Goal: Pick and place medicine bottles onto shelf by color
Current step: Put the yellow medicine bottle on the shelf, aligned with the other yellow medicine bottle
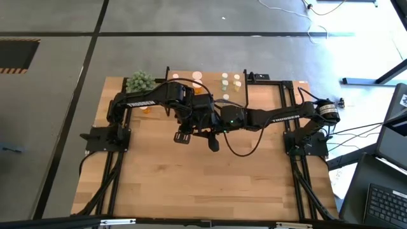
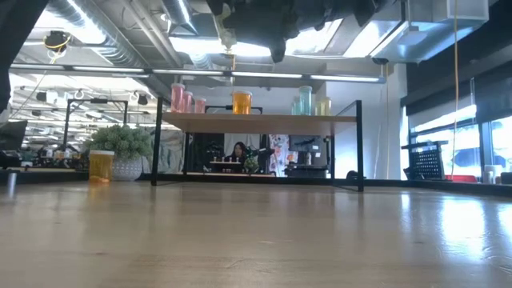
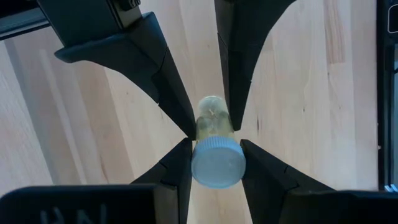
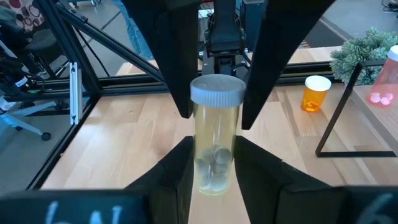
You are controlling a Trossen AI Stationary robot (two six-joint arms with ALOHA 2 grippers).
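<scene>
Medicine bottle (image 4: 215, 140), the pale green-yellow one with a pale cap (image 3: 217, 163), is up in the air above the middle of the counter (image 1: 191, 184), on the near side of the shelf (image 2: 256, 122), and we hold it with both arms at once. Our left end effector (image 3: 216, 155) is clamped on the cap end, and our right end effector (image 4: 215, 162) is clamped on the see-through body.

We think the bottle is very light, hard and smooth, so it could slip or spin. It looks like plastic, with a few pills (image 4: 214, 165) loose inside, so it will not break easily. We should pinch the round body in the middle, not the edge of the cap.

On the shelf the pale bottles (image 2: 312, 102) stand at one end, the pink ones (image 2: 186, 98) at the other, and an orange one (image 2: 242, 102) between them
</scene>
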